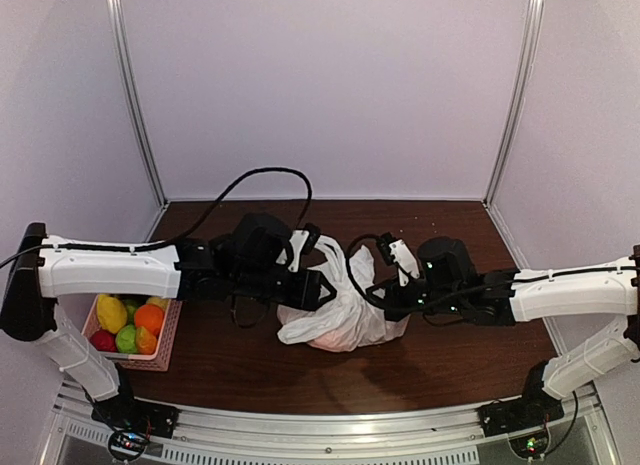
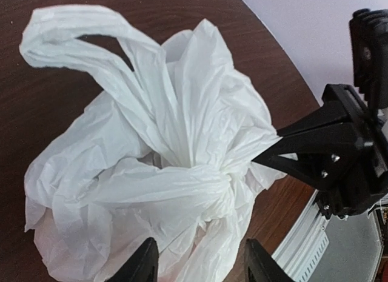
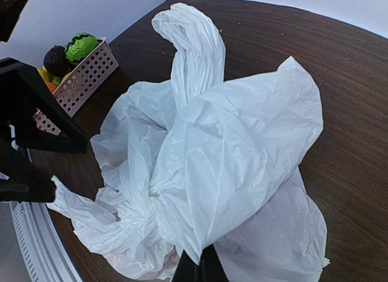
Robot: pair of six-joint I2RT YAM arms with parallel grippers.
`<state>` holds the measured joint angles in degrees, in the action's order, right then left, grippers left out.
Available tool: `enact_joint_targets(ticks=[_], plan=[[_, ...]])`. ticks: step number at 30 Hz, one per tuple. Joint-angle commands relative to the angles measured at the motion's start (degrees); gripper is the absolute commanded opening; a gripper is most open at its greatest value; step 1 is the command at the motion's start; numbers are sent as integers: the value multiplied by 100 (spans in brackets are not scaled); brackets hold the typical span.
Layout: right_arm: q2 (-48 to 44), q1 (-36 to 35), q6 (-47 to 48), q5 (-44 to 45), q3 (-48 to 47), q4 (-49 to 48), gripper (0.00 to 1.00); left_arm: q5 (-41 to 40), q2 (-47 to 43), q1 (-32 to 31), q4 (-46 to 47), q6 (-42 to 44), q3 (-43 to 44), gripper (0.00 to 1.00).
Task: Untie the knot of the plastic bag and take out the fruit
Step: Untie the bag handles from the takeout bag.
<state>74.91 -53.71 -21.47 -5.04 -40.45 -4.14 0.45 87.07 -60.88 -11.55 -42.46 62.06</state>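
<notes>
The white plastic bag (image 1: 340, 310) lies crumpled mid-table between both arms, one handle loop (image 2: 73, 27) sticking up. Its knot (image 2: 221, 191) is a tight twisted bunch, also visible in the right wrist view as the knot (image 3: 136, 197). My left gripper (image 2: 200, 267) hovers open just short of the knot, with loose plastic between its spread fingers (image 2: 138, 264) and nothing pinched. My right gripper (image 3: 200, 268) is shut on a fold of the bag's plastic beside the knot. A faint pinkish tint (image 1: 325, 340) shows through the bag; the fruit inside is otherwise hidden.
A pink perforated basket (image 1: 165, 335) at the near left holds several fruits (image 1: 130, 325) in yellow, orange, green and red. The metal rail (image 1: 330, 425) runs along the table's near edge. White walls close in the back and sides.
</notes>
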Motion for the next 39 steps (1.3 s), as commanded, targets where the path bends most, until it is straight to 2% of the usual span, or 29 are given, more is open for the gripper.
enact_joint_targets(ticks=[1, 4, 9, 14, 28, 32, 39], plan=[[2, -47, -103, 119, -104, -106, 0, 336, 390, 7, 101, -272, 88, 48], [-20, -50, -94, 122, -95, -80, 0, 316, 485, 14, 121, -289, 121, 44], [-25, -45, -88, 109, -104, -94, 0, -168, 532, 14, 26, -224, 142, 44], [-33, -59, -105, 78, -96, -122, 0, -198, 722, 14, 6, -84, 289, 43], [-73, -60, -125, 79, -53, -144, 0, -315, 1146, 12, -19, 214, 583, 46], [-65, -58, -125, 83, -68, -140, 0, -287, 1193, 9, -8, 229, 623, 37], [-62, -60, -154, 127, -58, -166, 0, -416, 1178, 17, -18, 235, 632, 9]])
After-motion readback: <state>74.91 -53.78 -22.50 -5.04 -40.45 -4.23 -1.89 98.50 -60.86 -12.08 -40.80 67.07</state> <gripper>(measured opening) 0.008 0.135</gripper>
